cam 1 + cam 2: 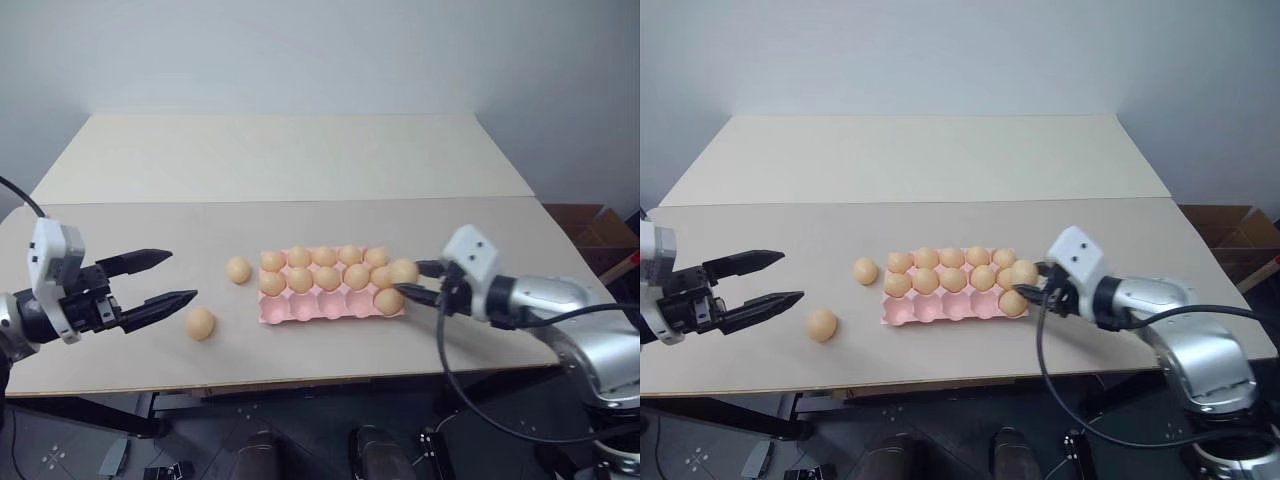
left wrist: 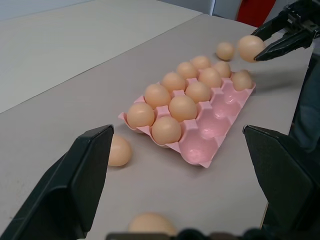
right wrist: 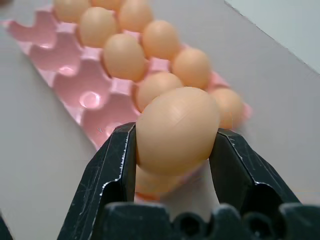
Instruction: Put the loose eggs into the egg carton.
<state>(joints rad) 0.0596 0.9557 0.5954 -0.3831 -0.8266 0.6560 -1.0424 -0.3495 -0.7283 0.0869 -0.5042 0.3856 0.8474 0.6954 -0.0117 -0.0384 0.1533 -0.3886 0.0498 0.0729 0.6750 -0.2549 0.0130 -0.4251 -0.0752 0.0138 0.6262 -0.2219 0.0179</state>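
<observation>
The pink egg carton (image 1: 330, 310) lies in the middle of the table. Eggs fill its two back rows, and one more sits in the front right cup (image 1: 388, 300). The other front cups (image 2: 210, 125) are bare. My right gripper (image 1: 412, 281) is shut on an egg (image 3: 177, 131) and holds it just above the carton's right end. Two loose eggs lie on the table left of the carton, one close to it (image 1: 238, 269), one nearer the front (image 1: 200, 322). My left gripper (image 1: 168, 279) hovers open left of these. Another egg (image 2: 225, 50) shows past the carton's right end.
The table's front edge (image 1: 300, 380) runs close below the carton. A second tabletop (image 1: 280, 155) joins behind, flush along a seam. A brown cardboard box (image 1: 590, 225) stands beyond the table's right side.
</observation>
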